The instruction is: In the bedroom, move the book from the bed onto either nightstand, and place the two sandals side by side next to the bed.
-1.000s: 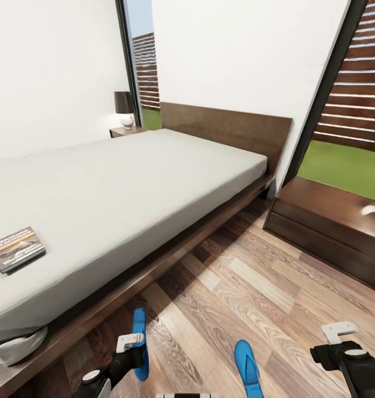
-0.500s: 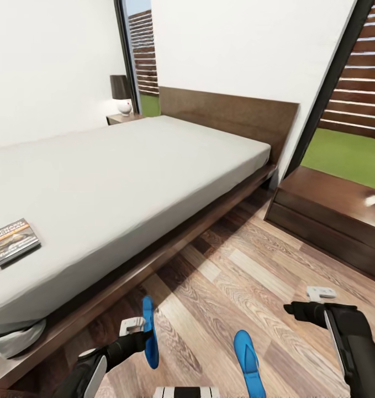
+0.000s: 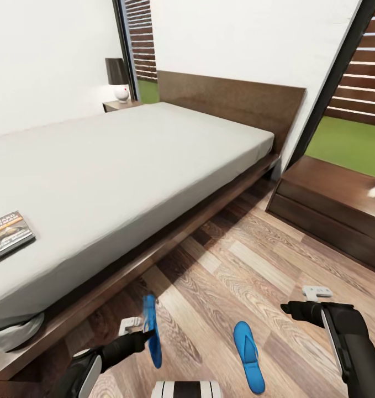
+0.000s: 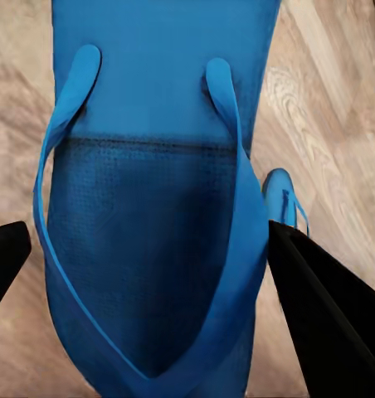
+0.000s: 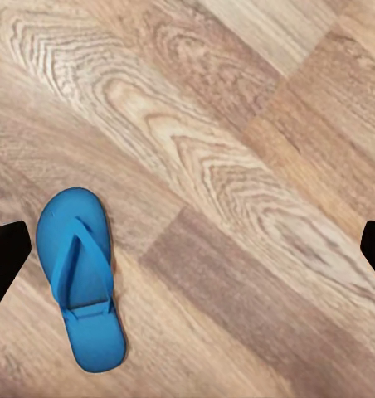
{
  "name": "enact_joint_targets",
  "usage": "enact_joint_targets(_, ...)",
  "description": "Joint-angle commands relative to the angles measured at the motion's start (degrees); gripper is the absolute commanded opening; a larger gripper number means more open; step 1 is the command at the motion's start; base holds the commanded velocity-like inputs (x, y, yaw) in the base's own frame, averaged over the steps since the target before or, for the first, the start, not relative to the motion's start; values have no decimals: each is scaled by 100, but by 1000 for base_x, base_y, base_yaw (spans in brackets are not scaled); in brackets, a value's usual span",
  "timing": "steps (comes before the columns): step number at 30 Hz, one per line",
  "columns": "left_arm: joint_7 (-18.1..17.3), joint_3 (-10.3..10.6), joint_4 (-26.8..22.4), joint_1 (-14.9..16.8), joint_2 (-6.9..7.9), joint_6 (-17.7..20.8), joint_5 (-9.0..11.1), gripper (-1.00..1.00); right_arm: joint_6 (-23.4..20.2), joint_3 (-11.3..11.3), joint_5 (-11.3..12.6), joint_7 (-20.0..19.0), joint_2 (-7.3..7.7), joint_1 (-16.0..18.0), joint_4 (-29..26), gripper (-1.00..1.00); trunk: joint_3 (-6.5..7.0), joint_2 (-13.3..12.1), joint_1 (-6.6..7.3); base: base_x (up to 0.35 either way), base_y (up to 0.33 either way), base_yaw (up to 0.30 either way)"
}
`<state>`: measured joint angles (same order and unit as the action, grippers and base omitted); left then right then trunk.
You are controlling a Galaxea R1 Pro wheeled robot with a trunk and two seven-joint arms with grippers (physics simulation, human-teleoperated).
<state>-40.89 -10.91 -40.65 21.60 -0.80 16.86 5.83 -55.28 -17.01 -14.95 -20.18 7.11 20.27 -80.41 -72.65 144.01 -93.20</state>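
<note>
The book [image 3: 9, 235] lies on the grey mattress of the bed [image 3: 126, 166], near its left side. My left gripper [image 3: 136, 327] is shut on one blue sandal [image 3: 150, 330], held on edge just above the floor beside the bed frame. In the left wrist view that sandal [image 4: 154, 166] sits between the dark fingers [image 4: 324, 319]. The other sandal [image 3: 249, 356] lies flat on the wood floor, also seen as the sandal [image 5: 78, 278] under my right gripper [image 5: 187, 249]. My right gripper [image 3: 307, 301] hovers open to its right. A nightstand [image 3: 120, 104] stands beyond the bed.
A lamp [image 3: 118, 77] stands on the far nightstand. A wide dark wooden cabinet [image 3: 331, 204] sits right of the headboard [image 3: 231, 102]. Open wood floor [image 3: 237, 276] stretches between bed frame and cabinet. Tall windows [image 3: 353, 83] flank the white wall.
The camera has shifted, so the whole scene sits differently. My left gripper has lifted its sandal slightly up and rightward. The right arm swung up and inward over the floor.
</note>
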Motion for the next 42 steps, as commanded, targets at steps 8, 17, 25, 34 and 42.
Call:
enact_joint_targets(8, -1256, -219, 21, 3, 15, 58, 13, -100, -17, -4, -59, -57, 5, 3, -1, 100, -4, 2, 1, 0, 0, 0)
enact_joint_targets(17, -1367, -551, 29, 3, 27, 72, 23, -100, -17, -4, -57, -55, 34, 3, -1, 100, -204, 14, -22, 0, 0, 0)
enact_joint_targets(25, -1369, -569, 31, 3, 27, 73, 24, -100, -17, -2, -77, -48, 28, 3, -6, 100, -381, 24, -43, 0, 0, 0)
enact_joint_targets(34, -1362, -567, 30, 3, 23, 72, 18, -100, 655, 5, -77, -13, -8, 3, 375, 100, -580, 36, -66, 0, 0, 0)
enact_joint_targets(42, -1360, -575, 31, 3, 27, 72, 15, -100, 2683, 12, -79, -36, -9, 3, 1919, 100, -758, 47, -87, 0, 0, 0)
